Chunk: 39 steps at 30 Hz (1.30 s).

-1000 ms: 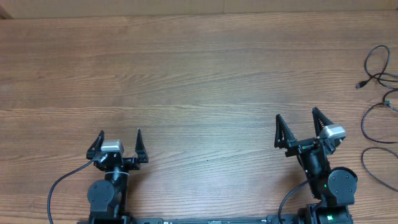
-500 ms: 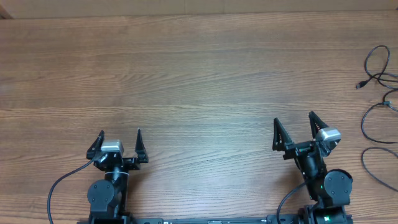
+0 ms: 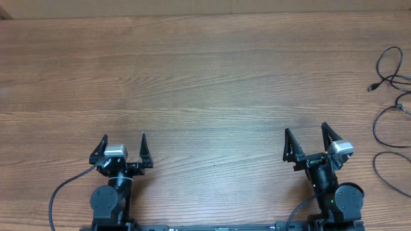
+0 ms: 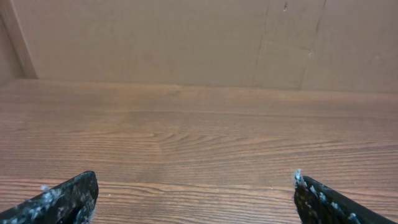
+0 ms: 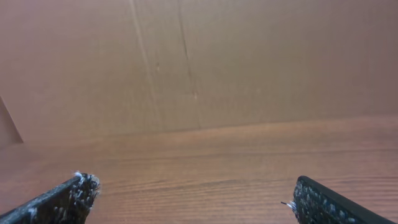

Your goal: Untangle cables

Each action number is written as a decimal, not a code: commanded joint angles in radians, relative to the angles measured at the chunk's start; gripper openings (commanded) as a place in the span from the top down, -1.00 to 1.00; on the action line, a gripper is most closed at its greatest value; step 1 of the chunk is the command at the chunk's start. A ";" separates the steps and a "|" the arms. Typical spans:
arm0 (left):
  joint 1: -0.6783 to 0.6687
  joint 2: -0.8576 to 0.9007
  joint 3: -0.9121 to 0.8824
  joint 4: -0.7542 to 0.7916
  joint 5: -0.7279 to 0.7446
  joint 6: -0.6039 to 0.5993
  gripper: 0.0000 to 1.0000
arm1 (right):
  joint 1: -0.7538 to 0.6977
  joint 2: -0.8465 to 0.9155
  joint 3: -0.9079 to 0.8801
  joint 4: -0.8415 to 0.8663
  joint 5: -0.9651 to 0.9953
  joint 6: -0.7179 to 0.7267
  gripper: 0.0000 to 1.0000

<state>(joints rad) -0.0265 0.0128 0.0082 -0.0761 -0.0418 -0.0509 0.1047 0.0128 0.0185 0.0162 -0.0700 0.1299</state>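
Wooden table (image 3: pixel 205 77) seen from above. Left gripper (image 3: pixel 123 138) and right gripper (image 3: pixel 306 129) sit near the front edge, fingers spread wide, holding nothing, broad wood ahead. Thin black cables (image 3: pixel 383 82) loop at the right edge, partly cut off

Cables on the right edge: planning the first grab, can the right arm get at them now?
Probably yes: the right gripper is open, empty, with only bare table between it and the cables.
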 commanded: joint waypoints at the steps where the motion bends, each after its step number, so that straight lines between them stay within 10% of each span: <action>1: -0.006 -0.008 -0.003 0.001 -0.010 -0.009 -1.00 | -0.004 -0.010 -0.011 -0.022 0.018 -0.005 -1.00; 39: -0.006 -0.008 -0.003 0.001 -0.010 -0.009 -1.00 | -0.012 -0.010 -0.010 -0.101 0.040 -0.251 -1.00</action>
<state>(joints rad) -0.0265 0.0132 0.0082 -0.0761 -0.0422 -0.0509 0.1043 0.0120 0.0185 -0.0902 -0.0372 -0.1123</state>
